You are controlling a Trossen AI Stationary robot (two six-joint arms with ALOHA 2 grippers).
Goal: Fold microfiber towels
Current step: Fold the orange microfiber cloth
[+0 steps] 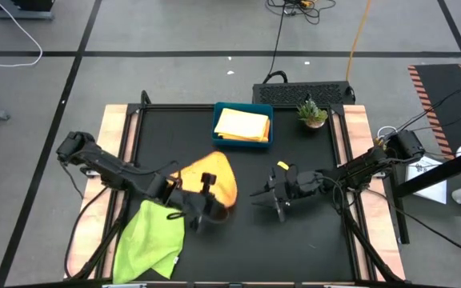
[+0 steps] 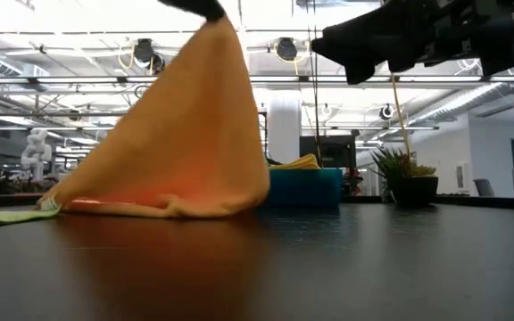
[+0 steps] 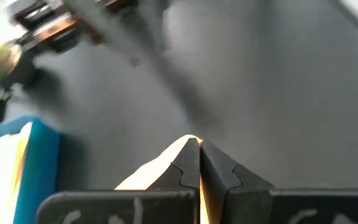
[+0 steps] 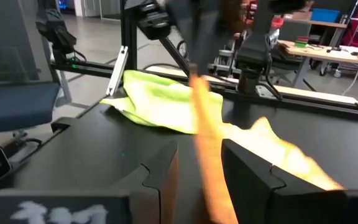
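Orange microfiber towel [image 1: 214,180]: left gripper [image 1: 206,182] is pinching a corner shut, tenting it mid-tabletop.
Right gripper [image 1: 279,202]: hovering nearby, fingers apart, holding nothing.
Lime green cloth [image 1: 149,240]: waiting unfolded at the near-left edge.
Blue tray [image 1: 217,124]: already holding a folded yellow towel [image 1: 242,125].

Bare table [image 1: 310,240] front-right; orange towel [image 1: 214,180] seemingly mid-table.

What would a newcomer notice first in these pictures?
First, the orange towel, pulled up into a tall tent near the table's middle, its top corner pinched in the shut jaws of the left gripper. Beside it at the left front edge lies the lime green towel. The right gripper hangs open to the right of the orange towel.
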